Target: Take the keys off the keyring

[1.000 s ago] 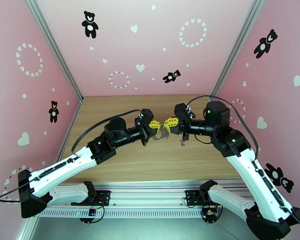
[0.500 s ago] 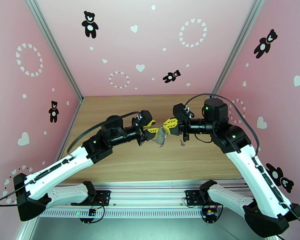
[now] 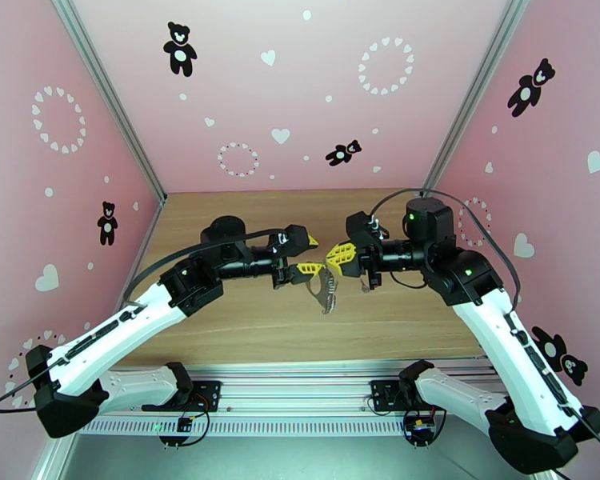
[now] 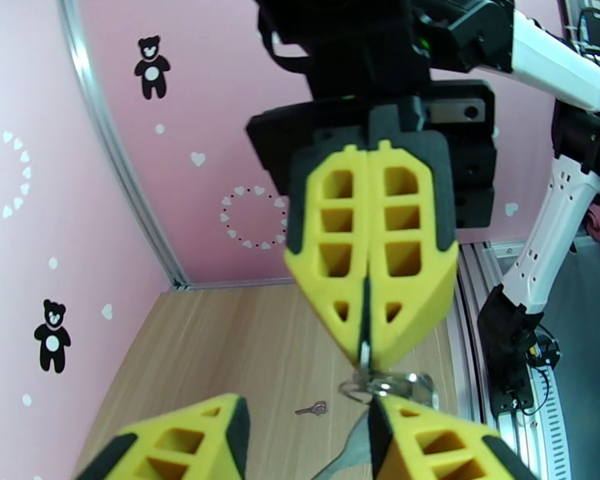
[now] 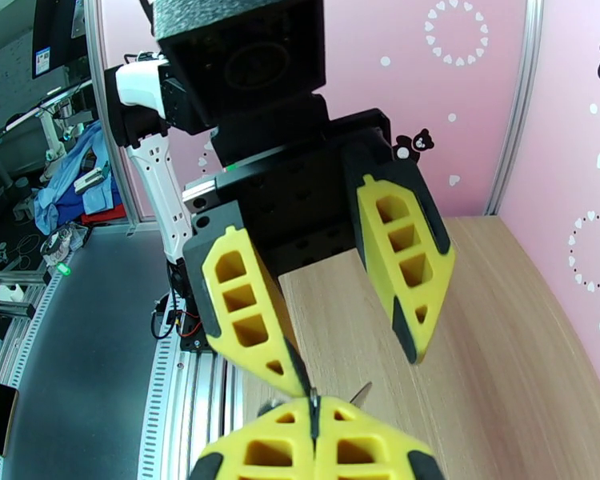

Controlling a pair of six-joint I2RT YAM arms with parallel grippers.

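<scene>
My right gripper is shut on the keyring, a small metal loop pinched at its fingertips above the table. A grey piece dangles from the loop; I cannot tell whether it is a key. One tiny key lies loose on the wood under the right wrist, and the same key shows in the left wrist view. My left gripper faces the right one tip to tip and stands open, its lower finger just beneath the loop. In the right wrist view the left gripper shows a wide gap.
The wooden table is boxed in by pink walls on three sides. An aluminium rail with both arm bases runs along the near edge. A black cable loops over the left arm.
My left gripper went from shut to open and its arm drew back to the left. The keyring now hangs lower, from the right gripper alone. The right gripper stayed shut.
</scene>
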